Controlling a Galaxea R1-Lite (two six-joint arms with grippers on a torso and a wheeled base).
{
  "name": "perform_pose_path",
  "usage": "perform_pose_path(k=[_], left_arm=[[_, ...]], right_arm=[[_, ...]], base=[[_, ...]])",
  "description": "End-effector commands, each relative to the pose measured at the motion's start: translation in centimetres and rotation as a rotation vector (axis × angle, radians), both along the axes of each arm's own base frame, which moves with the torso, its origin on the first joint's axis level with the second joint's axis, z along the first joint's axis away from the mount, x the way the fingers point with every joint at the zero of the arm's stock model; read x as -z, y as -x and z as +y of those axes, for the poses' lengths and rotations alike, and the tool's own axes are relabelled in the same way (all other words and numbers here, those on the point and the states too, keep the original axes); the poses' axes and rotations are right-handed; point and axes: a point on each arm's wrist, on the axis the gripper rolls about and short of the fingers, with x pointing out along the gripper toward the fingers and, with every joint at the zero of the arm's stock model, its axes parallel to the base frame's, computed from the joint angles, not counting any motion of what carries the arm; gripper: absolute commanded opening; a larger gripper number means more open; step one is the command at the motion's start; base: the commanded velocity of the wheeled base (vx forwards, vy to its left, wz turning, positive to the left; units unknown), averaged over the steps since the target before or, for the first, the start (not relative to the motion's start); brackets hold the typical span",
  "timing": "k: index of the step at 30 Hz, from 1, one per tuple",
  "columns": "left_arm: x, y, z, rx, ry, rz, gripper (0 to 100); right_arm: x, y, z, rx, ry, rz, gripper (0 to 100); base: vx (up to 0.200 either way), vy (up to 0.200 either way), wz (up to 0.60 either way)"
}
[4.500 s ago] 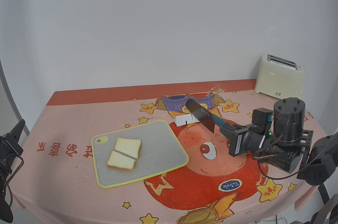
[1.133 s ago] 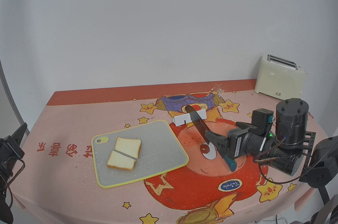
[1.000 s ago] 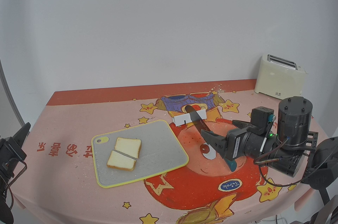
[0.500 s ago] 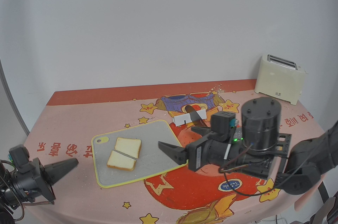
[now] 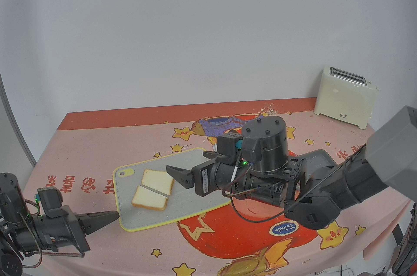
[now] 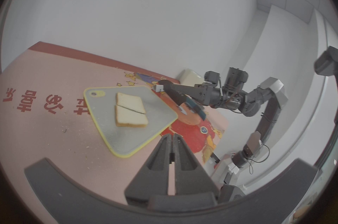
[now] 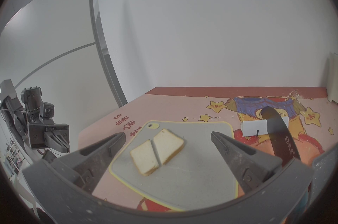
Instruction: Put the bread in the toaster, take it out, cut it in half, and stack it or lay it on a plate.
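Two bread halves (image 5: 153,189) lie side by side on a grey cutting board (image 5: 143,218) with a yellow-green rim. My right gripper (image 5: 187,161) hovers open over the board's right part, just right of the bread, and holds nothing. In the right wrist view the bread halves (image 7: 157,151) lie between its spread fingers (image 7: 105,148). My left gripper (image 5: 114,215) is shut and empty, low over the table off the board's front left corner, pointing at it. The left wrist view shows its closed fingers (image 6: 165,150) near the board (image 6: 130,136).
A dark knife (image 7: 280,136) with a teal handle (image 6: 197,110) lies on the cartoon tablecloth right of the board, its blade resting on a small white holder (image 7: 253,127). A cream toaster (image 5: 345,96) stands at the table's far right corner, its slots empty.
My right gripper set the knife down on the holder, opened, and swung left over the cutting board. My left arm came forward toward the board's front left corner.
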Motion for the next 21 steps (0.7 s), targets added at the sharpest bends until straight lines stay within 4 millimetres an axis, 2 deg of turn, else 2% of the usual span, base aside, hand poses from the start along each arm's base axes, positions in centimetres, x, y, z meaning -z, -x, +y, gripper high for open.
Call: perform_pose_path(k=[1, 3, 7, 13, 21], left_arm=[[0.7, -2.2, -0.8, -0.034, -0.040, 0.071, 0], [0.8, -2.3, -1.0, -0.035, -0.047, 0.076, 0], [1.3, -2.4, -2.3, -0.068, -0.094, 0.102, 0], [1.6, -2.8, -4.0, -0.171, -0.057, 0.193, 0], [3.2, -3.7, -5.3, -0.284, -0.095, 0.287, 0]], right_arm=[[0.3, -1.7, 0.3, 0.043, -0.016, 0.003, 0], [0.3, -1.9, 0.6, 0.061, -0.025, 0.006, 0], [2.1, -3.0, 2.4, 0.184, 0.008, -0.007, 0], [3.0, -2.9, 3.6, 0.176, 0.008, 0.000, 0], [3.4, -3.1, 3.4, 0.176, 0.005, 0.024, 0]], base=[[0.000, 0.000, 0.00], [0.000, 0.000, 0.00], [0.000, 0.000, 0.00], [0.000, 0.000, 0.00], [0.000, 0.000, 0.00]])
